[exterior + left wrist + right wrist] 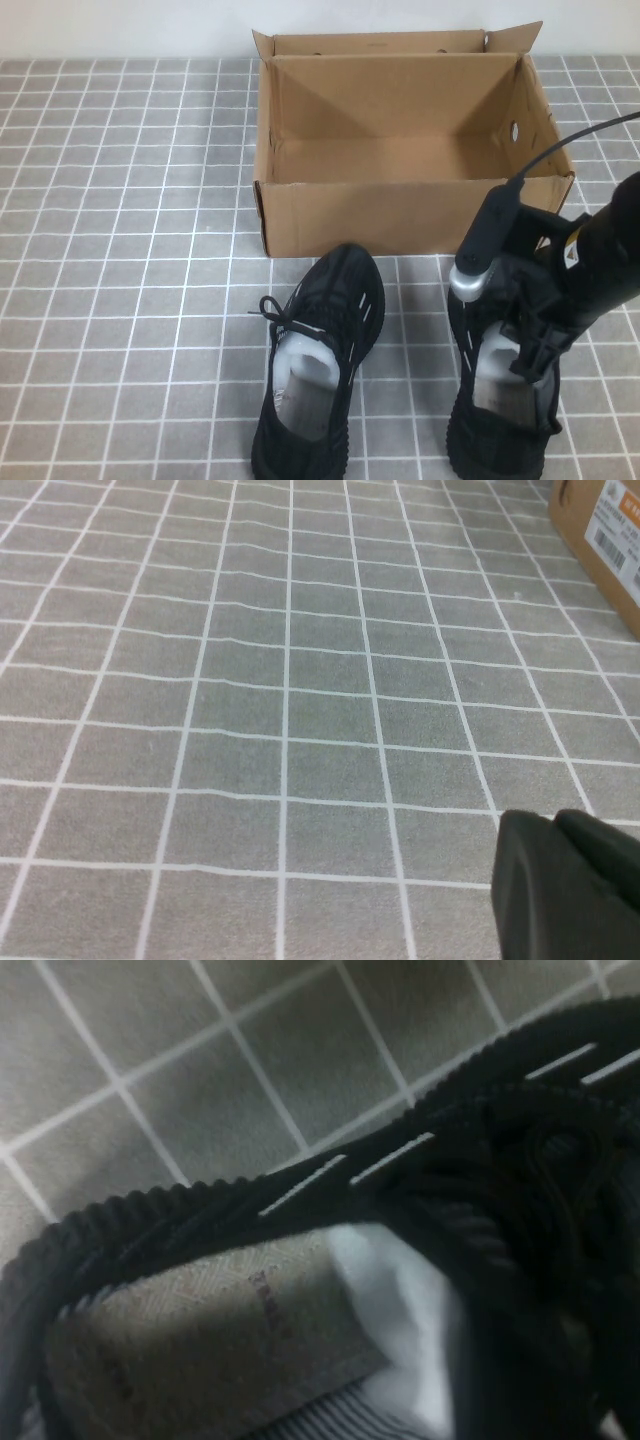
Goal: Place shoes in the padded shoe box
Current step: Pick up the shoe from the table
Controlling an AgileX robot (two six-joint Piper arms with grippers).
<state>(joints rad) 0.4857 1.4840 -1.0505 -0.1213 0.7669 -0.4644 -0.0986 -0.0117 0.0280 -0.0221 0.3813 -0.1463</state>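
Note:
The brown cardboard shoe box [400, 215] stands open and empty at the back centre. Two black knit sneakers lie in front of it with toes toward the box. The left shoe [320, 370] lies free, with white paper stuffing showing. My right gripper [535, 360] is down at the opening of the right shoe [495, 430], against its right side. The right wrist view is filled by that shoe's rim [200, 1210] and its white stuffing [400, 1300]. My left gripper [560, 880] is shut and empty above bare tiles, out of the high view.
The table is covered with a grey tiled cloth [120, 250]. A corner of the box with a printed label [610, 530] shows in the left wrist view. The right arm's cable [560, 145] arcs over the box's right wall.

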